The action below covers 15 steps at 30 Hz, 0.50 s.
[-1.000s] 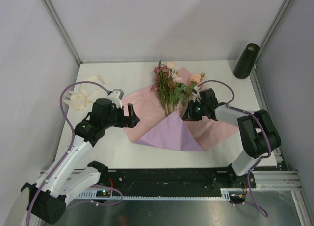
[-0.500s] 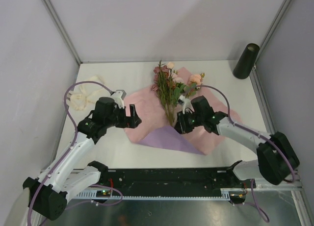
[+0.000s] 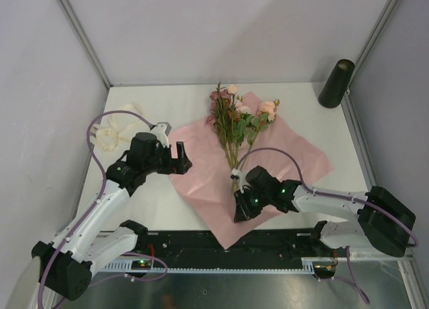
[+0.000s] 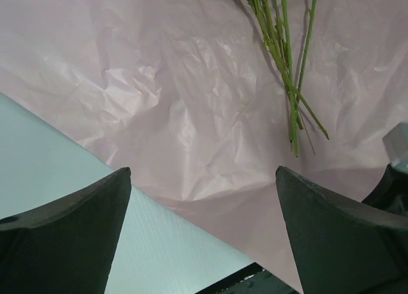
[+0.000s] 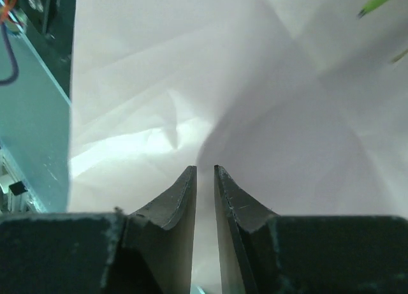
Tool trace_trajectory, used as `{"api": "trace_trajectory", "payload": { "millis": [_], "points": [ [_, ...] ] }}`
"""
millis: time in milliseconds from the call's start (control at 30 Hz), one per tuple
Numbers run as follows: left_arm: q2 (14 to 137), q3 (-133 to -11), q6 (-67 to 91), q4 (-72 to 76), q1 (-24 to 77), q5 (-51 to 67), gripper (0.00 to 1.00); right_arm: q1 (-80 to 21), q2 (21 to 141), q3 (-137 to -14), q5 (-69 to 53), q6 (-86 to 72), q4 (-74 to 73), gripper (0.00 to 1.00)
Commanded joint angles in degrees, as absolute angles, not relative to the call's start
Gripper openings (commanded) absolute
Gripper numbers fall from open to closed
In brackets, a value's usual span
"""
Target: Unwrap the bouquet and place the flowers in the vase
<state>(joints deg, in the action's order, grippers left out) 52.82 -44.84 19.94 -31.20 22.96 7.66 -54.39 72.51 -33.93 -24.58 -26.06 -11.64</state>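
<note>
Since a second ago the right hand (image 3: pixel 240 212) has come back from beside the stems to the near edge of the bench (image 3: pixel 167 101), and the pink paper sheet (image 3: pixel 201 168) has come with it. The lilac fold that lay over the near part of the sheet is gone, and the paper now lies opened out pink, with its near corner drawn past the bench edge onto the black rail (image 3: pixel 281 245). In the right wrist view this hand's fingers (image 5: pixel 182 198) are almost together, closed on a thin layer of the sheet. The left hand (image 3: pixel 179 158) has barely moved; it hovers over the left edge of the paper with its fingers spread wide and nothing between them. The flowers (image 3: pixel 231 121) are where they were, lying loose on the far half of the sheet, blooms toward the back wall and bare green stems pointing at the right hand, their tips just short of it. The vase (image 3: pixel 336 83) stands upright in the far right corner, well apart from the flowers. The cream ribbon (image 3: pixel 114 129) lies in a heap on the bench to the left, behind the left arm. The right forearm stretches low across the near right part of the bench, beside the paper's edge.
</note>
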Motion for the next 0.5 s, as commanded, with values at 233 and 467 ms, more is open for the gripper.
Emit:
{"api": "trace_trajectory", "payload": {
  "millis": [233,467],
  "points": [
    [50.9,-47.6,17.6,-33.0,22.7,1.9,0.99,-66.5,73.4,-30.2,-9.9,-36.4,-9.2,0.21],
    [48.9,-48.6,14.8,-35.2,22.7,-3.0,1.0,-67.0,71.8,-29.9,1.8,-38.3,-13.2,0.21]
  ]
}}
